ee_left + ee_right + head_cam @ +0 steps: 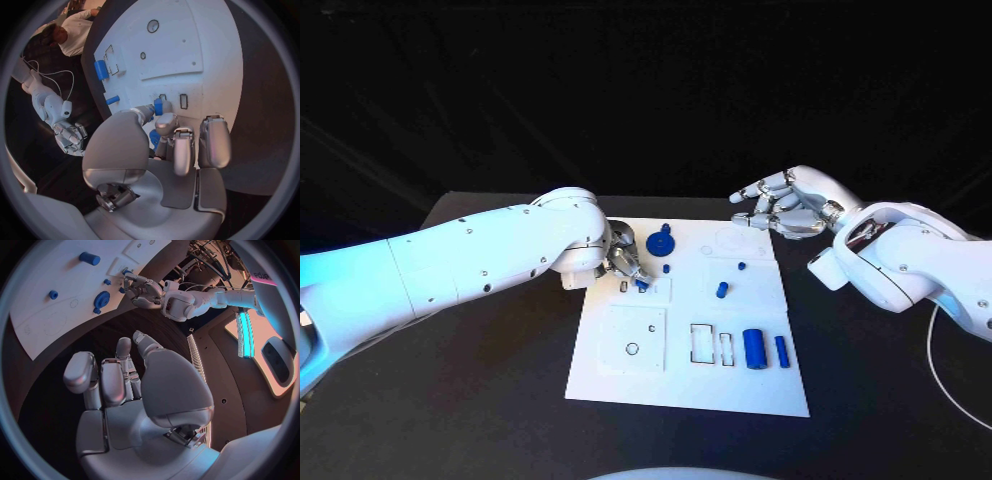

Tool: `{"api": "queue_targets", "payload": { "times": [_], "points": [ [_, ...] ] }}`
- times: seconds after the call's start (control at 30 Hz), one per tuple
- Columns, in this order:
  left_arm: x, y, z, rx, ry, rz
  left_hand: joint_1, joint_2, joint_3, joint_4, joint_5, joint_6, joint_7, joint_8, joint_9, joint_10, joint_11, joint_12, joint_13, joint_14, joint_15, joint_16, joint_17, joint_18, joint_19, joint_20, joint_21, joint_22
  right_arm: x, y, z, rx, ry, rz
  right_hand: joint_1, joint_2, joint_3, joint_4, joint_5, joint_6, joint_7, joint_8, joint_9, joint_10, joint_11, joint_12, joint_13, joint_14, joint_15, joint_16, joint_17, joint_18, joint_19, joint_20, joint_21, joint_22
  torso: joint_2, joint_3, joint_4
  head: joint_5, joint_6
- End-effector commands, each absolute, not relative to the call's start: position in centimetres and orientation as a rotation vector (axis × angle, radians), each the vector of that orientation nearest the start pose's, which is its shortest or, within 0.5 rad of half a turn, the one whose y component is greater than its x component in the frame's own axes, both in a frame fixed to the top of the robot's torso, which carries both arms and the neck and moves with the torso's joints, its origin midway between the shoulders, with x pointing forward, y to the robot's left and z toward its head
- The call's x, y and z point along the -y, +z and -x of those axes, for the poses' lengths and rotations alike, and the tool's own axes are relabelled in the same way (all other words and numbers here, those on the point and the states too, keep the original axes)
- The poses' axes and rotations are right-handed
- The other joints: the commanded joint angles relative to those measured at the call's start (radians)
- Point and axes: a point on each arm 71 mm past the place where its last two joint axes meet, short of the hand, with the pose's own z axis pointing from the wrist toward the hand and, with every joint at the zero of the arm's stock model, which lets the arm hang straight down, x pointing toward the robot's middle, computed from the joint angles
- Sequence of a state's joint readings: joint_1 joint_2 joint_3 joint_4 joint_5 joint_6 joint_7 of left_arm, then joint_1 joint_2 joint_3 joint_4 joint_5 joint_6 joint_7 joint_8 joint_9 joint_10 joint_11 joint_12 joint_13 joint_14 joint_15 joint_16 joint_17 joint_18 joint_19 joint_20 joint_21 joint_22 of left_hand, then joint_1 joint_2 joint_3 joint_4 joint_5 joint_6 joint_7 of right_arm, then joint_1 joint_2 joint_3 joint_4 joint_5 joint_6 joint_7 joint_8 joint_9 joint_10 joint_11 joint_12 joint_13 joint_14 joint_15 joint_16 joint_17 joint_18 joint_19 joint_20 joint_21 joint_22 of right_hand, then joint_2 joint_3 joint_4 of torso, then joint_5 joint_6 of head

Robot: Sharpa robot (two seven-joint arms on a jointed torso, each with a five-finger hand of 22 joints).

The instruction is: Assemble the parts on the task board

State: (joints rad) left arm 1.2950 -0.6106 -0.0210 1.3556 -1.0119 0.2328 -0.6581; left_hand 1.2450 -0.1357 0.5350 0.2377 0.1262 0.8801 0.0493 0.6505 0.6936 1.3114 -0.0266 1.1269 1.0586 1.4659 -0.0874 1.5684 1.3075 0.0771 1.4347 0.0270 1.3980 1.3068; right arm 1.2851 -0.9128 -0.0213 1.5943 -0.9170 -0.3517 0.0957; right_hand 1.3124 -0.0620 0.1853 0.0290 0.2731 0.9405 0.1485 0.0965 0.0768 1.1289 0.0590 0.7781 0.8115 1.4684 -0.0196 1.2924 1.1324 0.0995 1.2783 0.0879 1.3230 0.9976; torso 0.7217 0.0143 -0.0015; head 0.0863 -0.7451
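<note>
Left wrist view shows our left hand (169,145) pinching a small blue part (158,106) over the task board (206,45) near a slot, where a tilted entry could jam it, while our right hand (783,208) hovers loosely curled at left.

Right robot hand (128,390) over the dark bench (75,347), fingers apart, nothing held. White task board (37,315) beyond, carrying a blue cylinder (89,259), a blue disc-shaped part (101,300), a small blue part (54,294). Left robot hand (142,290) at the board's edge.
</note>
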Motion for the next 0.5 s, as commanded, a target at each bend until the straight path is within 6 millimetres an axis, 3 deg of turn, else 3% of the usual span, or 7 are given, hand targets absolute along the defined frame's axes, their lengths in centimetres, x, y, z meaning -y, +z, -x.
{"api": "queue_targets", "payload": {
  "times": [0.03,0.5],
  "points": [
    [-14.94,-18.98,-51.66,-2.369,-0.308,0.102,-0.004,0.005,0.179,-0.170,0.004,-0.003,-0.003,0.004,0.002,0.009,-0.001,0.005,0.002,0.105,0.002,0.002,0.263,-0.017,0.005,0.000,0.005,0.002,21.07,-12.84,-48.61,-1.594,1.057,-0.224,0.006,0.000,0.004,0.002,0.006,0.002,0.003,0.003,-0.001,-0.004,0.000,-0.006,-0.001,0.018,0.000,-0.006,0.000,0.014,-0.005,-0.001,-0.006,-0.001,0.001,0.0002,-0.0005,0.000,-0.003],
    [-15.27,-19.33,-51.50,-2.416,-0.261,0.038,-0.006,0.004,0.182,-0.174,0.004,-0.004,-0.003,0.005,0.004,0.008,-0.001,0.004,0.001,0.105,0.002,0.002,0.263,-0.017,0.005,0.000,0.005,0.001,21.09,-12.99,-48.69,-1.609,1.078,-0.254,0.005,0.000,0.004,0.002,0.005,0.001,0.003,0.004,-0.001,-0.005,0.000,-0.007,-0.002,0.018,0.000,-0.006,0.001,0.014,-0.006,-0.001,-0.007,-0.002,-0.001,0.0003,0.0006,0.002,-0.009]
  ]
}}
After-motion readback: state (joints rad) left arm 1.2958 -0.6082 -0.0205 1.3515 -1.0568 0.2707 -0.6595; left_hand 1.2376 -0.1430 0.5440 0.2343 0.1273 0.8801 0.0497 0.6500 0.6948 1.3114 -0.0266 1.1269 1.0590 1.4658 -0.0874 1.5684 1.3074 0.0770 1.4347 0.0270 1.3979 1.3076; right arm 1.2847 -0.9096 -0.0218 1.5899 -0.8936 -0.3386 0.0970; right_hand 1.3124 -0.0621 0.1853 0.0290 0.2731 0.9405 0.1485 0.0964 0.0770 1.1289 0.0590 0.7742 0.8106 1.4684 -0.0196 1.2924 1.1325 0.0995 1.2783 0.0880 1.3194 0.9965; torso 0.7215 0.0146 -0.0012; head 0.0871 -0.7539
